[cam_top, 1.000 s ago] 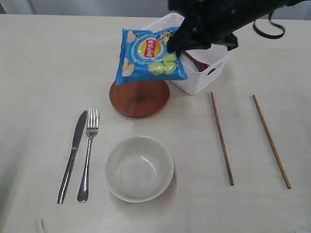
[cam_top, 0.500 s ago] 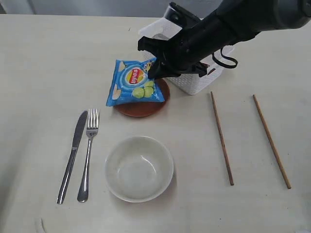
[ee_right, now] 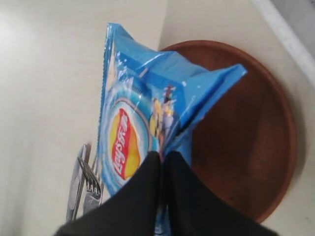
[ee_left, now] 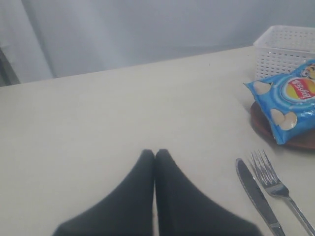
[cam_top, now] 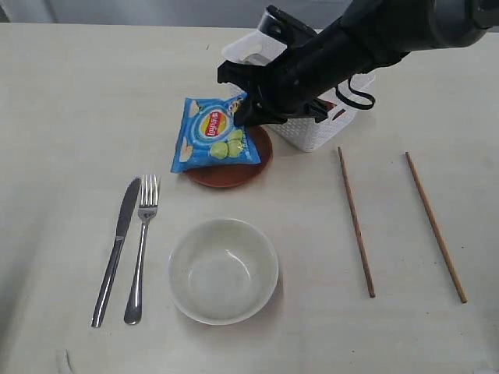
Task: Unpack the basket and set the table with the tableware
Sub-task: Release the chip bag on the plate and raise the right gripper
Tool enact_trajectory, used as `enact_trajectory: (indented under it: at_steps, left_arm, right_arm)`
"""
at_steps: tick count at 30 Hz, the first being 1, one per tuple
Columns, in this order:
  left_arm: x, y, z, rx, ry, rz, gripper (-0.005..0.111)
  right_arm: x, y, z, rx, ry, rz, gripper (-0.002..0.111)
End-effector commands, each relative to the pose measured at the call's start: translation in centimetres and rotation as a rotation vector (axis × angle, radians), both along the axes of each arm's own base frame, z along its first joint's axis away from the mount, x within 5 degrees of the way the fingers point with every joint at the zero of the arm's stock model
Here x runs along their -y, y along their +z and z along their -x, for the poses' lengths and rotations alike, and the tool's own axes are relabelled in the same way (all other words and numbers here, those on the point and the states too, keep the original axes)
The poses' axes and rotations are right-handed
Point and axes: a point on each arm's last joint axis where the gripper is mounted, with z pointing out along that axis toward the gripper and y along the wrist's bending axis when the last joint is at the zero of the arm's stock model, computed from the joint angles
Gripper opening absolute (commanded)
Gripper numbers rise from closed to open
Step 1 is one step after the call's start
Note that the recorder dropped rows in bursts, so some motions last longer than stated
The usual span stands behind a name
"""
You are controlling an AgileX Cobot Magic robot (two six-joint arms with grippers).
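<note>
My right gripper (cam_top: 243, 115) reaches over from the white basket (cam_top: 320, 134) and is shut on the top edge of the blue chip bag (cam_top: 214, 137). The bag (ee_right: 130, 128) rests tilted on the reddish-brown plate (cam_top: 230, 176), covering most of it. A thin strip of blue foil shows between the black fingers (ee_right: 142, 187). The knife (cam_top: 117, 243) and fork (cam_top: 140, 253) lie side by side at the left, with the white bowl (cam_top: 224, 269) in front. Two chopsticks (cam_top: 355, 222) (cam_top: 435, 226) lie apart at the right. My left gripper (ee_left: 155, 152) is shut and empty, high over the bare table (ee_left: 98, 113).
My right arm (cam_top: 366, 35) covers most of the basket's inside. The left wrist view shows the basket (ee_left: 288, 49), the bag (ee_left: 288, 98), the knife (ee_left: 256, 194) and the fork (ee_left: 275, 184) off to one side of my left gripper.
My right gripper has come down with the chip bag from high above the plate. The bag now lies on the plate. Nothing else has moved.
</note>
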Motion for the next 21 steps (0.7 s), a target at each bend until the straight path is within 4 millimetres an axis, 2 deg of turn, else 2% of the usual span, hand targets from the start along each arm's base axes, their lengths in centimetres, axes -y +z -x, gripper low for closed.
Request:
enact_trajectory:
  at_steps: [1, 3, 5, 9, 12, 14, 21]
  left_arm:
    - [0.0, 0.0, 0.0, 0.008, 0.002, 0.004, 0.0]
    - [0.0, 0.0, 0.0, 0.008, 0.002, 0.004, 0.0]
    - [0.0, 0.0, 0.0, 0.008, 0.002, 0.004, 0.0]
    - [0.0, 0.0, 0.0, 0.008, 0.002, 0.004, 0.0]
    - [0.0, 0.0, 0.0, 0.008, 0.002, 0.004, 0.0]
    - [0.0, 0.0, 0.0, 0.008, 0.002, 0.004, 0.0]
    - [0.0, 0.0, 0.0, 0.008, 0.002, 0.004, 0.0]
  right_arm:
    - [0.0, -0.9, 0.3, -0.028, 0.043, 0.021, 0.035]
    - [0.1, -1.0, 0.4, -0.031, 0.05, 0.034, 0.045]
    - [0.2, -0.6, 0.3, -0.013, 0.054, 0.044, 0.044]
    - [1.1, 0.8, 0.3, 0.054, 0.055, 0.127, 0.033]
    - [2.1, 2.0, 0.7, 0.074, 0.059, 0.219, 0.034]
    - [2.6, 2.5, 1.1, 0.06, 0.076, 0.276, 0.039]
    - [3.2, 2.4, 2.3, -0.037, 0.155, 0.338, 0.037]
